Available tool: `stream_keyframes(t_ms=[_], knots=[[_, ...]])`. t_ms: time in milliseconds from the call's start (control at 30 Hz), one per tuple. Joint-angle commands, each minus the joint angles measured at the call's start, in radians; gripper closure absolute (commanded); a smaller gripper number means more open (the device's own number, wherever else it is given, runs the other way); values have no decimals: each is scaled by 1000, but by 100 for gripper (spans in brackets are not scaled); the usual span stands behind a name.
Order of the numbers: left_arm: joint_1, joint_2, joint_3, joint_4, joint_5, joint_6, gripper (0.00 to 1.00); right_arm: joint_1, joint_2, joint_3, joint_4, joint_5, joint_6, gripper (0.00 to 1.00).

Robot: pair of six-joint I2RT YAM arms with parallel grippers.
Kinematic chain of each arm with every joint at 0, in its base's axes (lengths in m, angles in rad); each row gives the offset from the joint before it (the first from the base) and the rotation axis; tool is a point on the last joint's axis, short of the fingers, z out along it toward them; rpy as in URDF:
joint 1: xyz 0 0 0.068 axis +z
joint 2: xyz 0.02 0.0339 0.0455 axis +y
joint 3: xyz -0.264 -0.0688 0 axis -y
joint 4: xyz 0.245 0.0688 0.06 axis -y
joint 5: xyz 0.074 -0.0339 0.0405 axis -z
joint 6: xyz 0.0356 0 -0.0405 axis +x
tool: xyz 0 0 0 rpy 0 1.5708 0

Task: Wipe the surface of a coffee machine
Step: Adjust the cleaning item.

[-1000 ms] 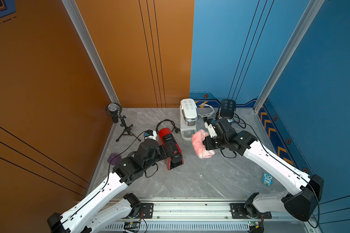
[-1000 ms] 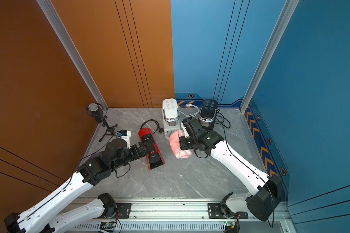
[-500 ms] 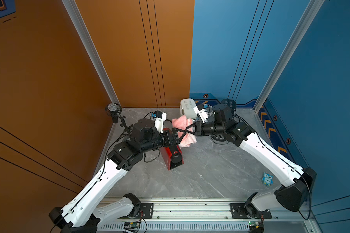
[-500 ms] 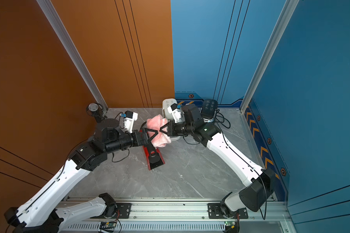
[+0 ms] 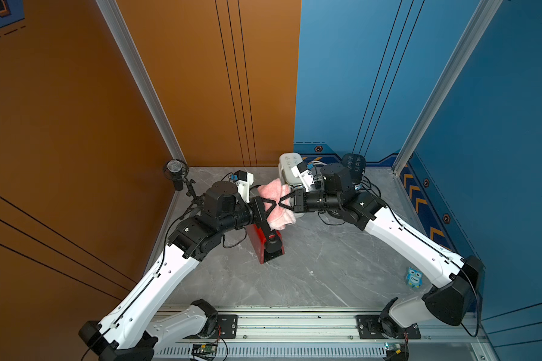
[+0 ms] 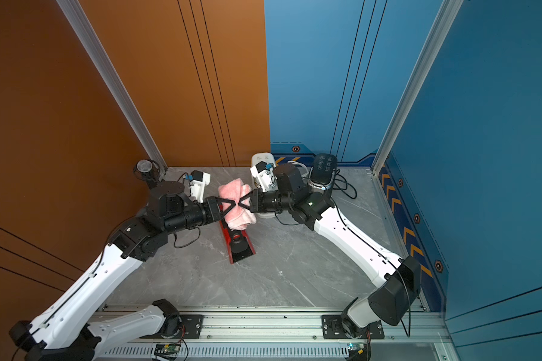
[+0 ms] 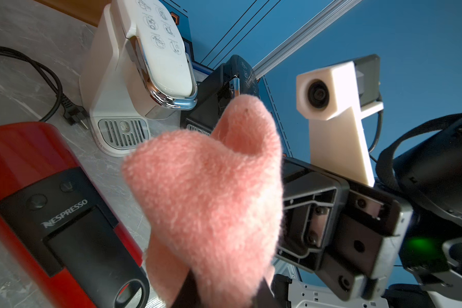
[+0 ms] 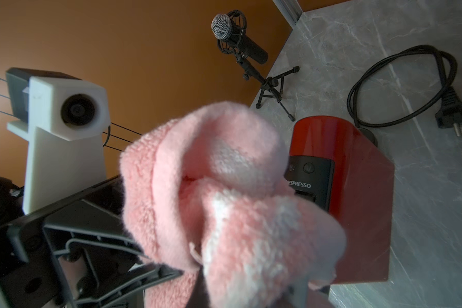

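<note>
A fluffy pink cloth [image 5: 276, 193] [image 6: 232, 189] hangs in the air between my two arms, above the red coffee machine [image 5: 268, 247] [image 6: 240, 247]. My left gripper [image 5: 271, 205] comes in from the left, and its fingers converge shut on the cloth [image 7: 211, 192]. From the right, my right gripper [image 5: 279, 204] is shut on the same cloth [image 8: 224, 186], tip to tip with the left one. The red machine [image 7: 38, 173] [image 8: 358, 186] stands on the grey table below, and the cloth does not touch it.
A white coffee machine [image 5: 290, 165] [image 7: 134, 66] and a black one [image 5: 353, 164] stand at the back wall. A microphone on a tripod [image 5: 176, 173] [image 8: 235, 34] is at the back left. A black power cord [image 8: 411, 88] lies near the red machine, and a small owl card [image 5: 414, 277] lies at the right.
Both arms rose further and met above the red machine. The right gripper brought the cloth along; the left gripper, open half a second ago, has closed on it.
</note>
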State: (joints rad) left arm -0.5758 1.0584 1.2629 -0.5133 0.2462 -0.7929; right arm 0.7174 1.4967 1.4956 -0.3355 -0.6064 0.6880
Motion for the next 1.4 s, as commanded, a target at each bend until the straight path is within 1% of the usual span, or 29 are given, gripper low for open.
stream_keyframes(t_ms=[0, 33, 67, 167, 233, 267, 300, 333, 367, 433, 500, 633, 667, 700, 767, 800, 833, 933, 967, 1000, 1033, 1067, 1133, 1167, 1200, 1267, 1300, 1333, 1367], knots=[[-6, 5, -27, 114, 48, 14, 90, 46, -19, -24, 93, -75, 40, 100], [-7, 5, -30, 125, 54, 21, 94, 50, -21, -24, 97, -75, 43, 100], [-8, 6, -34, 135, 63, 36, 100, 52, -22, -25, 99, -78, 44, 100], [-13, -11, -54, 142, 29, 91, 100, 54, -20, -27, 98, -78, 48, 100], [2, -48, -93, 141, -50, 104, 100, 49, -17, -32, 86, -74, 44, 96], [36, -61, -117, 139, -64, 103, 100, 43, -16, -38, 70, -69, 40, 92], [77, -73, -139, 140, -45, 86, 100, 36, -18, -48, 66, -65, 41, 89], [126, -84, -161, 145, -2, 61, 100, 28, -19, -60, 65, -63, 47, 90], [155, -91, -177, 157, 36, 46, 100, 24, -21, -68, 67, -58, 54, 94], [157, -100, -196, 174, 40, 39, 100, 33, -13, -74, 104, -66, 71, 98], [149, -97, -207, 191, 49, 31, 100, 58, 4, -60, 141, -83, 87, 98], [136, -90, -214, 208, 80, 27, 100, 103, 42, -17, 146, -78, 76, 99], [134, -87, -215, 208, 90, 24, 90, 109, 52, -9, 145, -82, 76, 99], [134, -85, -215, 208, 102, 25, 75, 112, 62, -7, 145, -84, 74, 99], [134, -82, -220, 208, 123, 21, 56, 118, 78, 2, 146, -90, 75, 100], [135, -85, -221, 209, 129, 22, 45, 121, 82, 5, 147, -92, 74, 100], [137, -90, -223, 209, 130, 16, 38, 125, 86, 8, 145, -92, 71, 100], [143, -106, -216, 211, 136, 22, 32, 132, 93, 14, 139, -98, 65, 100], [148, -104, -211, 212, 145, 25, 32, 136, 97, 16, 136, -102, 63, 100], [152, -96, -208, 218, 161, 29, 34, 138, 98, 15, 136, -106, 61, 100], [154, -87, -203, 224, 182, 27, 41, 141, 99, 17, 135, -106, 59, 100], [154, -77, -201, 235, 202, 19, 52, 143, 97, 15, 129, -101, 54, 100], [148, -63, -204, 271, 245, 10, 70, 142, 94, 11, 128, -96, 51, 100], [146, -59, -204, 284, 261, 5, 78, 139, 92, 11, 127, -94, 51, 100], [144, -57, -205, 293, 273, 7, 83, 137, 91, 11, 127, -95, 51, 100], [142, -55, -209, 311, 296, 11, 100, 133, 89, 13, 126, -96, 51, 98], [141, -59, -212, 316, 302, 11, 100, 131, 89, 14, 123, -96, 51, 94], [140, -68, -218, 317, 297, 11, 100, 126, 88, 14, 117, -92, 51, 84], [141, -82, -225, 316, 275, 16, 100, 118, 84, 13, 103, -83, 46, 71]])
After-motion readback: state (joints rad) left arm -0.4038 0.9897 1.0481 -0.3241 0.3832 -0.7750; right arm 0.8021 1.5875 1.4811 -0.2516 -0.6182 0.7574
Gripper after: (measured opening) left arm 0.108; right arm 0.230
